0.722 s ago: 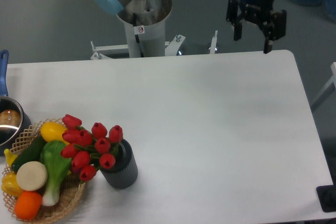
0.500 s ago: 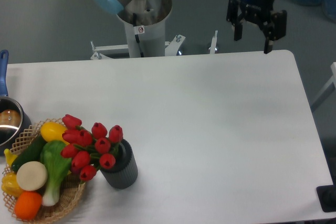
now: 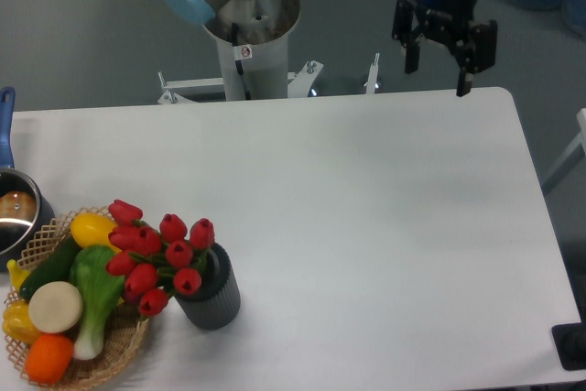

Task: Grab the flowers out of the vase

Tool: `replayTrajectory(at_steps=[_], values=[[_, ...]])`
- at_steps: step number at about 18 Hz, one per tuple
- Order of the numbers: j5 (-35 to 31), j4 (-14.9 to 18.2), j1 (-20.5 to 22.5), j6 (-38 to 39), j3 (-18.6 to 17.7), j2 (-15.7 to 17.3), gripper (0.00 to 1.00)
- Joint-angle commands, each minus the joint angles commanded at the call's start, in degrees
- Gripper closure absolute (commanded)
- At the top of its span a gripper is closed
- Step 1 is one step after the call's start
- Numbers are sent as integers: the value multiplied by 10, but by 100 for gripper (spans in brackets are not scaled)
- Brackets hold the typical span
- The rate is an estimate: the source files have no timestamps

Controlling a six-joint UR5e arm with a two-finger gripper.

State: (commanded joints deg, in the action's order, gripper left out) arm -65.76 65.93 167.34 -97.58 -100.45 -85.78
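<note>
The flowers (image 3: 157,254), a bunch of red tulip buds with green stems, lean left out of the vase (image 3: 213,293), a short dark grey ribbed cylinder near the table's front left. My gripper (image 3: 438,81) hangs open and empty above the table's back edge, far to the upper right of the vase. Nothing sits between its black fingers.
A wicker basket (image 3: 110,359) of vegetables and fruit stands just left of the vase, under the tulip heads. A blue-handled metal pot (image 3: 13,212) sits at the left edge. The robot's base column (image 3: 252,38) stands behind the table's back edge.
The gripper has hardly moved; the flowers and vase have not moved.
</note>
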Motion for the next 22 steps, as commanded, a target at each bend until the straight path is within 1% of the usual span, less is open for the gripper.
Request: replayTrajectory(at_steps=[2,4,6,7,9,13,14,16,19,20,22], values=[[33,-18,1,70,-15,3,0],[48,-42,-4,160,-21,4,0],[62,-78,-7,214,-24,-2,0],[97,-94,-8,235,-28,-6,0],[146,-95,-4,258,-34,-6,0],[243,-96,-5,303,-35,-12,0],[255,-96,-6,302,-34,-18,0],[256,-96,-7,303,-30,-19,0],[261,-96,-9,303,-35,-18,0],[272,-98,-16,303,-32,-20,0],[323,-110,-25,303,-30,-34,0]])
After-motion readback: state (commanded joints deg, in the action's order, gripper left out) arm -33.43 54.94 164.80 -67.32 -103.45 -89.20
